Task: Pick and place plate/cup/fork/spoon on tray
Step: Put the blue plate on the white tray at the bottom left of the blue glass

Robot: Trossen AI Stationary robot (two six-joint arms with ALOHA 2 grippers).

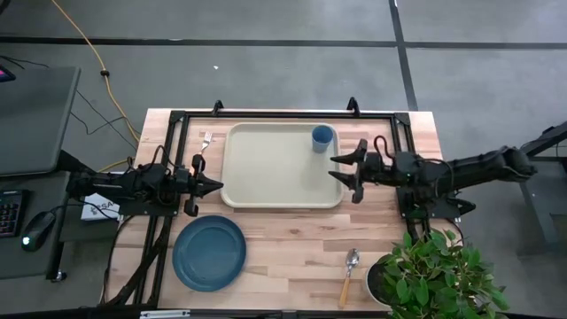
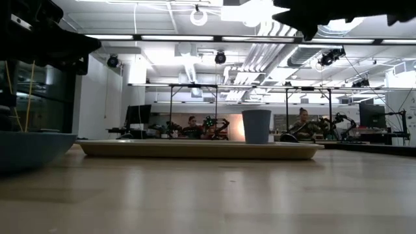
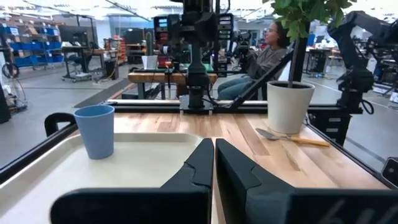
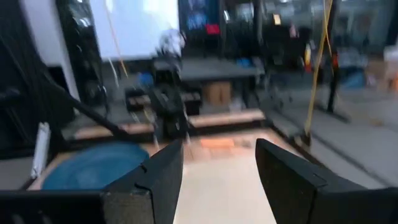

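Observation:
The cream tray (image 1: 282,166) lies mid-table. The light blue cup (image 1: 322,138) stands upright on the tray's far right corner; it also shows in the low view (image 2: 256,126) and the left wrist view (image 3: 95,130). The dark blue plate (image 1: 209,252) rests on the table near the tray's near left corner. The fork (image 1: 205,142) lies on the table left of the tray. The spoon (image 1: 349,273) lies near the front edge, right of centre. My left gripper (image 1: 215,185) is shut and empty at the tray's left edge. My right gripper (image 1: 341,168) is open and empty over the tray's right edge.
A potted plant (image 1: 434,275) in a white pot (image 3: 289,106) stands at the table's near right corner, close to the spoon. A black frame (image 1: 177,120) runs along the far and side edges. People sit in the room beyond the table.

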